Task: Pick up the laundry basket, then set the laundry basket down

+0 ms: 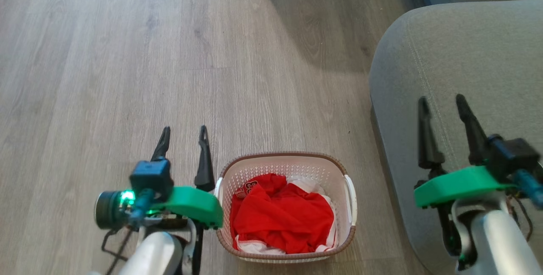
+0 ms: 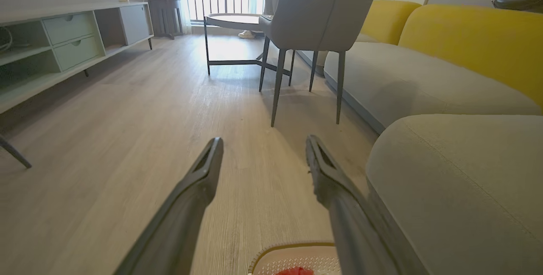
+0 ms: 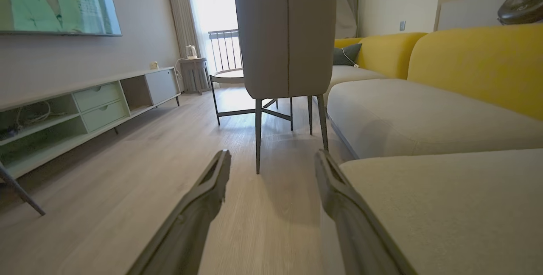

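The laundry basket stands on the wooden floor low in the head view, white and perforated with a brown rim, red and white clothes lying inside. Its far rim peeks in at the bottom of the left wrist view. My left gripper hangs open just left of the basket, fingers pointing away from me, nothing between them; the same open gripper shows in its wrist view. My right gripper is open over the grey sofa cushion to the right of the basket, apart from it, and empty.
A grey sofa cushion fills the right side, close to the basket. A grey chair on thin dark legs and a round side table stand ahead. A low cabinet lines the left wall. Yellow sofa backs rise at right.
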Available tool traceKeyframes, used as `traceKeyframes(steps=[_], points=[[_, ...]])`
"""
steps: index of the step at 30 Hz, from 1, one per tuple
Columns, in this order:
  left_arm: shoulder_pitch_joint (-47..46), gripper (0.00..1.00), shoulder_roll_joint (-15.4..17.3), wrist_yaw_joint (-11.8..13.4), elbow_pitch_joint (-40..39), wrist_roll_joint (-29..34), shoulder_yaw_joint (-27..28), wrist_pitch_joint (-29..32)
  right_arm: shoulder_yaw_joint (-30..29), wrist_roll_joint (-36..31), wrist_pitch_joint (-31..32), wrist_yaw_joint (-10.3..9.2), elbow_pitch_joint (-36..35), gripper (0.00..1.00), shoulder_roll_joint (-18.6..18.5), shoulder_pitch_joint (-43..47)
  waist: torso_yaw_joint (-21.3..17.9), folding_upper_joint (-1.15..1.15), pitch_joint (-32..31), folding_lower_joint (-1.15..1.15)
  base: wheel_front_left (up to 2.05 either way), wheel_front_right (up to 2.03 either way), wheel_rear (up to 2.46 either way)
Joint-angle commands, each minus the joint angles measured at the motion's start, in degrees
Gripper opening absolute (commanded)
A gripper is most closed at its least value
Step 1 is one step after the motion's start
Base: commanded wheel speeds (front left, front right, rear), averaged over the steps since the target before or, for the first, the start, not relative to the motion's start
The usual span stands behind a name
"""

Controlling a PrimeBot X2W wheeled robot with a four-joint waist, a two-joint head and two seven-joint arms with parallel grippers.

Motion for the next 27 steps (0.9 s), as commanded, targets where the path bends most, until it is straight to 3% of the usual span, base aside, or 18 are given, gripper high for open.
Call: traceKeyframes(steps=[1, 8, 11, 13, 19, 21, 22, 23, 27], points=[[-4.3, 1.0, 1.5, 1.8, -1.9, 2.4, 0.0, -1.0, 1.9, -3.1, -0.9, 0.31, -2.7, 1.0, -1.1, -2.7, 0.0, 0.0, 0.1, 0.0, 0.0, 0.0, 0.0], [-7.8, 1.0, 4.8, 13.6, -4.8, 8.7, -6.5, -2.2, 0.8, -8.0, -2.1, 0.33, -4.5, 1.0, 0.8, -2.6, -0.1, 0.0, 0.4, 0.0, 0.0, 0.0, 0.0], [-8.7, 1.0, 5.8, 16.6, -5.6, 8.8, -9.2, -2.7, 0.1, -9.5, -2.6, 0.34, -5.3, 1.0, 1.3, -2.7, -0.2, 0.0, 0.6, 0.0, 0.0, 0.0, 0.0], [-8.3, 1.0, 5.4, 17.3, -5.7, 6.4, -9.3, -3.0, -0.1, -10.2, -2.9, 0.34, -5.5, 1.0, 1.6, -2.6, -0.1, 0.0, 0.7, 0.0, 0.0, 0.0, 0.0], [-6.7, 1.0, 3.8, 15.0, -6.2, 5.2, -7.0, -4.0, -1.5, -8.8, -3.9, 0.36, -1.7, 1.0, 2.4, -1.5, -0.3, 0.0, 0.9, 0.0, 0.0, 0.0, 0.0], [-4.9, 1.0, 1.8, 10.3, -5.8, 1.8, -5.0, -4.4, -1.4, -9.6, -4.3, 0.37, -0.5, 1.0, 2.4, -1.5, -0.4, 0.0, 1.0, 0.0, 0.0, 0.0, 0.0], [-4.9, 1.0, 1.8, 10.3, -5.8, 1.8, -5.0, -4.4, -1.4, -9.6, -4.3, 0.37, -0.5, 1.0, 2.4, -1.5, -0.4, 0.0, 1.0, 0.0, 0.0, 0.0, 0.0], [-4.2, 1.0, 1.0, 7.6, -5.1, 0.7, -3.3, -4.5, -1.6, -10.0, -4.4, 0.37, 0.3, 1.0, 2.5, -1.3, -0.4, 0.0, 1.0, 0.0, 0.0, 0.0, 0.0], [-1.6, 1.0, -2.7, -0.7, -2.6, 2.3, 4.1, -5.2, -1.6, -11.7, -5.1, 0.39, 2.7, 1.0, 2.5, -1.3, -0.6, 0.0, 1.1, 0.0, 0.0, 0.0, 0.0]])
